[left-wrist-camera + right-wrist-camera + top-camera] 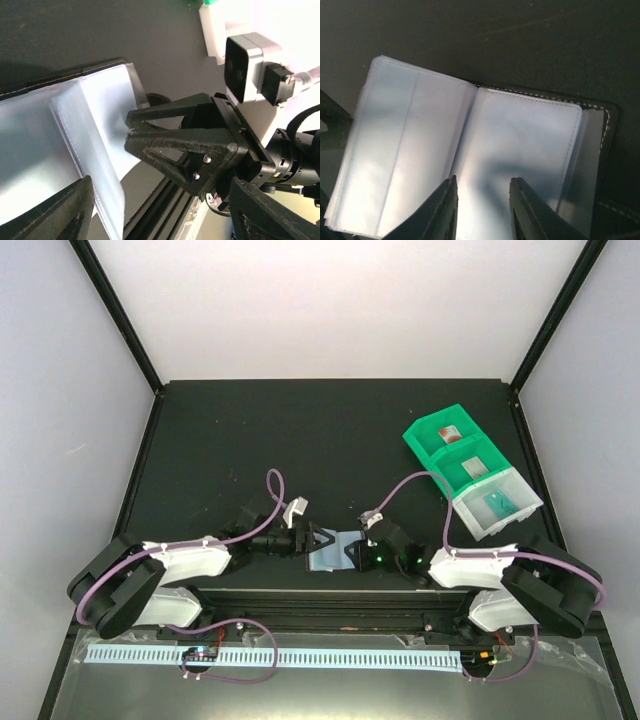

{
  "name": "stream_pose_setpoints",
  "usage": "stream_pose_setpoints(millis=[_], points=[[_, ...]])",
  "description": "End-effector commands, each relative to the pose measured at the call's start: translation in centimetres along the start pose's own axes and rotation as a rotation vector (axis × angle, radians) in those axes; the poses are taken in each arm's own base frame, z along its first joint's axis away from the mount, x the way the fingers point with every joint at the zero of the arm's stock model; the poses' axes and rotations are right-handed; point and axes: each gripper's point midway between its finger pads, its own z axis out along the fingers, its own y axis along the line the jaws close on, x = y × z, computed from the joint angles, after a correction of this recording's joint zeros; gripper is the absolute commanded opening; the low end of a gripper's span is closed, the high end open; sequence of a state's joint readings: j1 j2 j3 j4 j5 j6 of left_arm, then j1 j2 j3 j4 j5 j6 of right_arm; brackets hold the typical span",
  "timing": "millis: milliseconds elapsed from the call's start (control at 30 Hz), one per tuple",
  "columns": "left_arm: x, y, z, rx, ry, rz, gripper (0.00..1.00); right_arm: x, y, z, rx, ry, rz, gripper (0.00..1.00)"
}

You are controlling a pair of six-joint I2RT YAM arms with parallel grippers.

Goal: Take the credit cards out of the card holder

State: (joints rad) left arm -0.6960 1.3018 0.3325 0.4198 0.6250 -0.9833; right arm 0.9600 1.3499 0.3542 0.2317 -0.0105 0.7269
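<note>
Jaws first: the left gripper [321, 539] has its jaws spread wide, raised a little at the 9 o'clock side of the small folding card holder [327, 551], black outside and pale blue-grey inside. Over at the holder's 3 o'clock side, the right gripper [352, 553] has its jaws only narrowly apart, and the pale lining shows through the gap between them. The tips are right down over the inner page.

The holder lies spread open and flat on the black tabletop [300, 440], at about 6 o'clock and close to the near edge, between the two grippers. Its stack of clear plastic sleeves is fanned toward the left arm, with a stitched black cover edge [611, 150] peeking out on the other side.

Away at 2 o'clock, a thin red plastic card [449, 432] rests in the green plastic bin tray [418, 443], and a teal-green card [497, 504] lies in the clear tray [478, 523] just beside it, both well apart from the holder.
</note>
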Motion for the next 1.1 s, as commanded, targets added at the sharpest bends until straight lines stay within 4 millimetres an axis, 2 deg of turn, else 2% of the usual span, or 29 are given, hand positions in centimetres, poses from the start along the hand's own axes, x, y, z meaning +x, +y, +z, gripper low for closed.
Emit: stream_pose_setpoints(millis=[0, 300, 433, 600, 833, 967, 1067], points=[[-1.1, -3.2, 0.3, 0.076, -0.006, 0.061, 0.75, -0.9, 1.5, -1.1, -0.087, -0.058, 0.025, 0.33], [-1.4, -3.9, 0.9, 0.081, 0.005, 0.076, 0.75, -1.3, 3.4, -3.0, -0.195, -0.082, 0.028, 0.54], [-1.6, -3.9, 1.3, 0.078, 0.009, 0.079, 0.76, -1.1, 3.9, -3.3, -0.229, -0.071, 0.024, 0.6], [-1.8, -3.8, 1.9, 0.081, 0.01, 0.073, 0.75, -1.3, 4.0, -3.4, -0.222, -0.071, 0.021, 0.61], [-1.7, -5.0, 3.2, 0.1, 0.034, 0.086, 0.76, -1.2, 1.4, -4.2, -0.095, -0.089, 0.054, 0.61], [-1.4, -4.8, 4.0, 0.089, 0.053, 0.079, 0.75, -1.3, 0.9, -4.9, -0.082, -0.113, 0.073, 0.61], [-1.3, -4.2, 3.8, 0.071, 0.043, 0.079, 0.75, -1.8, 0.9, -5.6, -0.075, -0.134, 0.077, 0.61]])
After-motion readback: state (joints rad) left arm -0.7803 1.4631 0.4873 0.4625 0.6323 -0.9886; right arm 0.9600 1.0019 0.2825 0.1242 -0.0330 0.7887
